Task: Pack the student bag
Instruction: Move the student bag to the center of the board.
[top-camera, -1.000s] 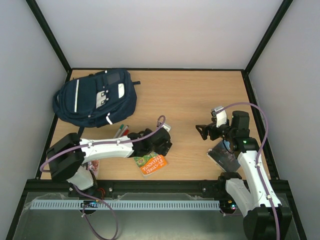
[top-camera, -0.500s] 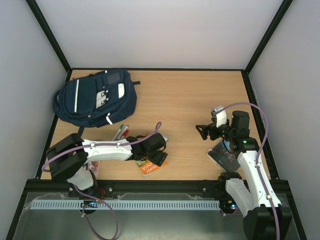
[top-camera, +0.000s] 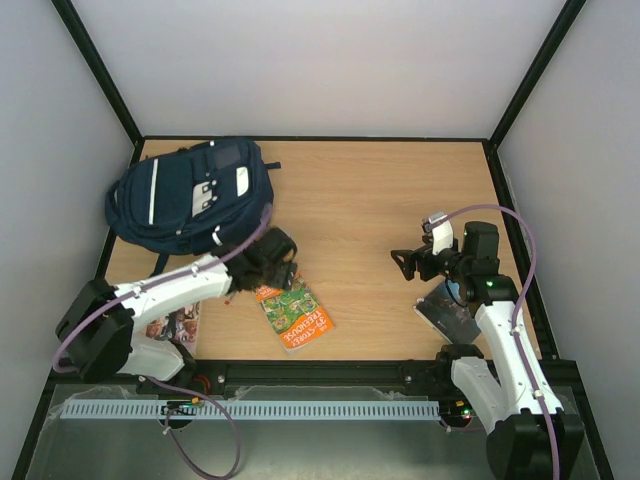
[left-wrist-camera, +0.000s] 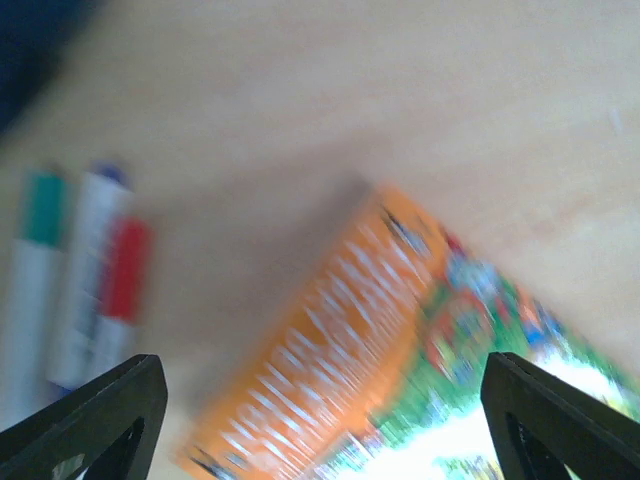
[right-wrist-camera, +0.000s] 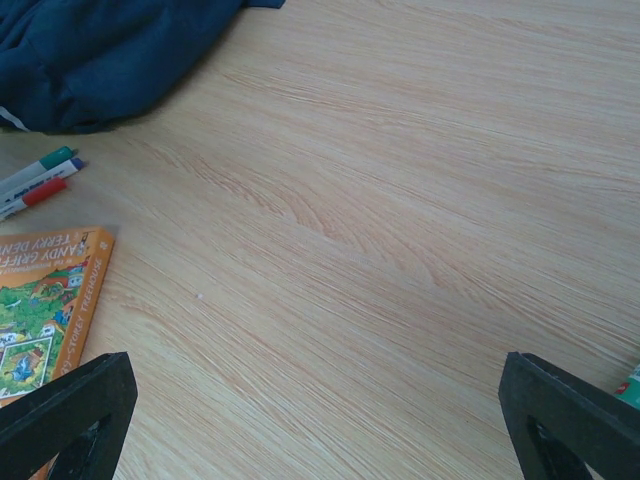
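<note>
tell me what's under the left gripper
An orange picture book and three markers, green, blue and red capped, lie on the wooden table beneath the open left gripper. From above, the left arm covers the markers.

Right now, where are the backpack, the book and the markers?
backpack (top-camera: 175, 215), top view, navy front fabric.
book (top-camera: 293, 312), top view, middle of the cover.
markers (right-wrist-camera: 40, 178), right wrist view, middle marker's barrel.

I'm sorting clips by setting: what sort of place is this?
Likely a robotics lab cell: a wooden table enclosed by plain white walls and black framing, robot arms bolted at its edge, a backpack staged on it.
</note>
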